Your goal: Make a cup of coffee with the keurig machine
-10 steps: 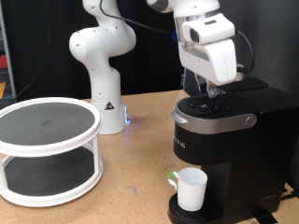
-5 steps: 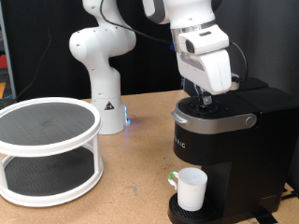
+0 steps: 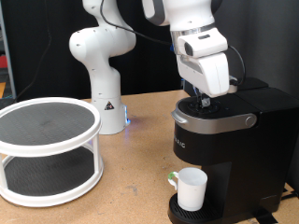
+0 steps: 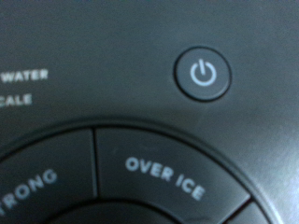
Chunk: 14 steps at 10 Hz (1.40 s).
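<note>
The black keurig machine point(image 3: 229, 140) stands at the exterior view's right with its top closed and its silver-grey handle point(image 3: 217, 119) down. The white cup point(image 3: 192, 189) sits on the drip tray under the spout. My gripper point(image 3: 206, 96) hangs directly over the round button panel on the machine's top, fingertips at or just above it; its fingers are hard to make out. The wrist view is very close to the panel: the power button point(image 4: 202, 73) and an "OVER ICE" key point(image 4: 164, 178) fill it. No fingers show there.
A white two-tier round rack point(image 3: 45, 149) with dark shelves stands at the exterior view's left on the wooden table. The robot's white base point(image 3: 101, 65) is behind it, at centre back.
The gripper has moved slightly to the exterior view's left and down onto the machine's button panel over the last second. The cup and the machine have not moved.
</note>
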Motion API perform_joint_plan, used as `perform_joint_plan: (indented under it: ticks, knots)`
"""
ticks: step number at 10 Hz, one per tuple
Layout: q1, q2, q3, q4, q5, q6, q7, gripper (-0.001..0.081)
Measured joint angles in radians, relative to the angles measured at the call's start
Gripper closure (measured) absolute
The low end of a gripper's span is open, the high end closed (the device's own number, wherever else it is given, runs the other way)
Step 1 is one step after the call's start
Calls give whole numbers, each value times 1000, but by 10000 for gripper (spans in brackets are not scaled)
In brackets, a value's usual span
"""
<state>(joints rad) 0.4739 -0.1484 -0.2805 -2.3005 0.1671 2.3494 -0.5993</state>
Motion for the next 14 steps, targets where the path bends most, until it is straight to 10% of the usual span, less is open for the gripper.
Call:
perform_joint_plan:
  ticks: [9,14]
  knots:
    - [-1,113,-21,176,22,-270,38,799]
    - [-1,91,-22,141,70,-211,-29,799]
